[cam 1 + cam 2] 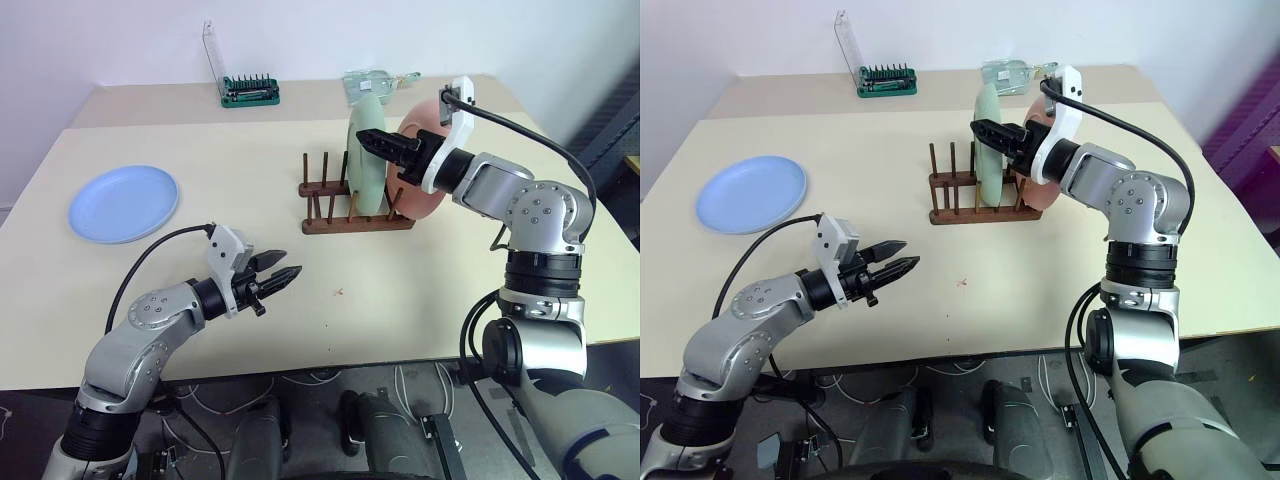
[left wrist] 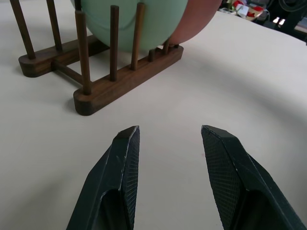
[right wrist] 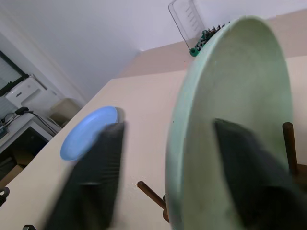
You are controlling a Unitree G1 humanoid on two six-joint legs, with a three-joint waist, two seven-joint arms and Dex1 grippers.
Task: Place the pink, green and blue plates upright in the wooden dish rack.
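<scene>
The green plate is standing on edge between the pegs of the wooden dish rack, with the pink plate upright just behind it at the rack's right end. The right gripper is hovering at the green plate's upper rim; in the right wrist view its two fingers are spread wide, one on each side of the rim, gripping nothing, so the green plate looks to be resting on its own in its slot.

The blue plate is lying flat, face up, on the table, well apart from the rack and far out on the robot's left. Being round, it has no long axis to line up with; what matters is that its flat face is pointing upward, while the rack needs it on edge, parallel to the two plates already standing.

The left gripper is the nearer hand to the blue plate. It is hanging low over the table in front of the rack, fingers partly apart and empty, aimed toward the rack and not toward the plate, which lies to its left and farther back. Empty pegs are standing free at the rack's left end, on the side facing the blue plate.
</scene>
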